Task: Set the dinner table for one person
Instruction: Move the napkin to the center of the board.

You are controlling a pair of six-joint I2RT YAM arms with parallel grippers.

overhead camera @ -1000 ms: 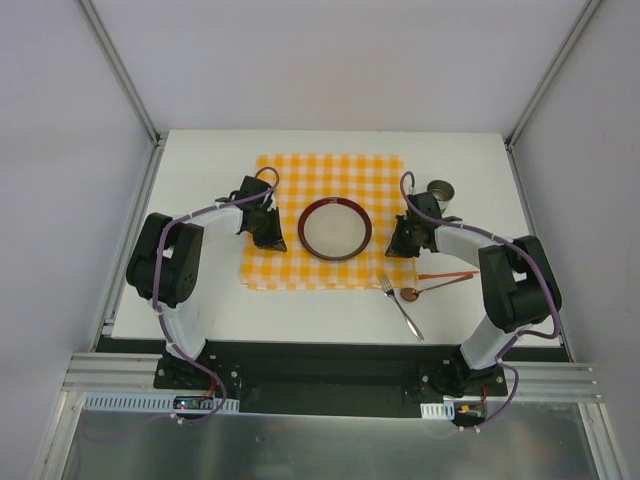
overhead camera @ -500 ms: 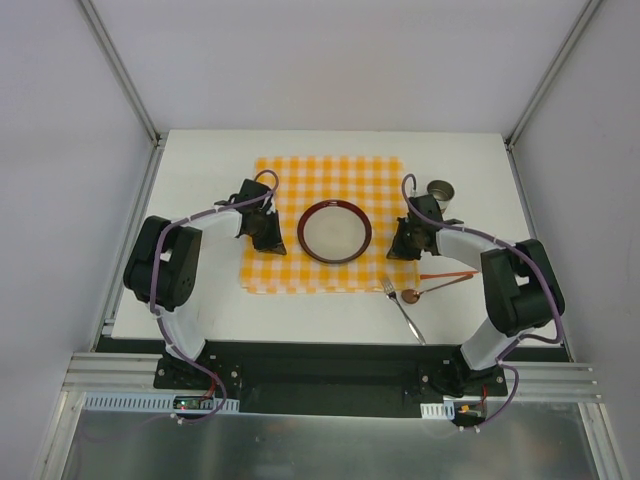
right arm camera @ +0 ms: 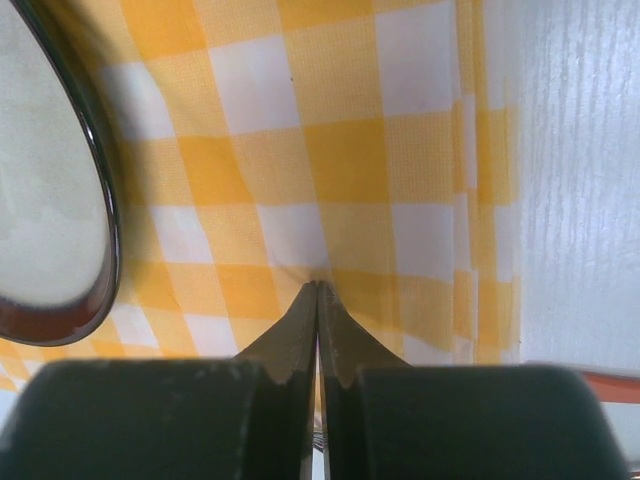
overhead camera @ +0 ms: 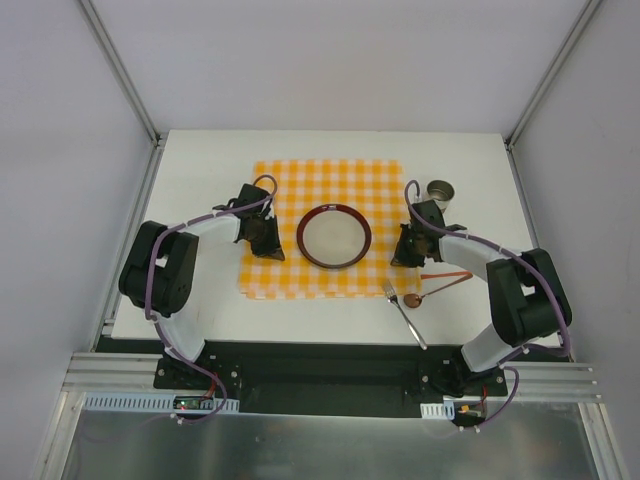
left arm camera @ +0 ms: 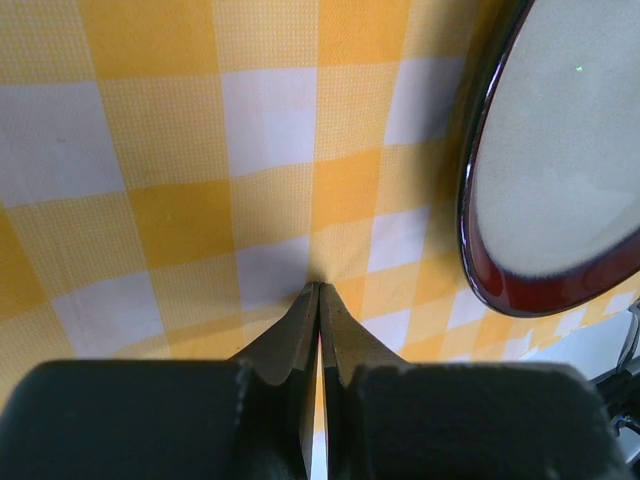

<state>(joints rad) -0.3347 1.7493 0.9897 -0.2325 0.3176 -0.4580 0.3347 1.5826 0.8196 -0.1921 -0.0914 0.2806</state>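
While left gripper (left arm camera: 319,287) and right gripper (right arm camera: 317,285) press closed tips on checked cloth (overhead camera: 330,175) either side of plate (overhead camera: 301,238), step reads as cloth adjusting, mid dinner table (overhead camera: 200,180); pinch unclear. Next: fork (overhead camera: 403,310), spoon (overhead camera: 412,295), lying near-right, need placing beside plate.

Your white desk (overhead camera: 300,315) carries an orange-checked cloth (overhead camera: 330,180). You'll find a fork (overhead camera: 405,315), spoon (overhead camera: 412,296) and metal cup (overhead camera: 440,191) right of it.

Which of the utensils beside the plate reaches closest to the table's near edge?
The silver fork: its handle end lies nearer that edge than the copper-bowled spoon or the orange sticks.
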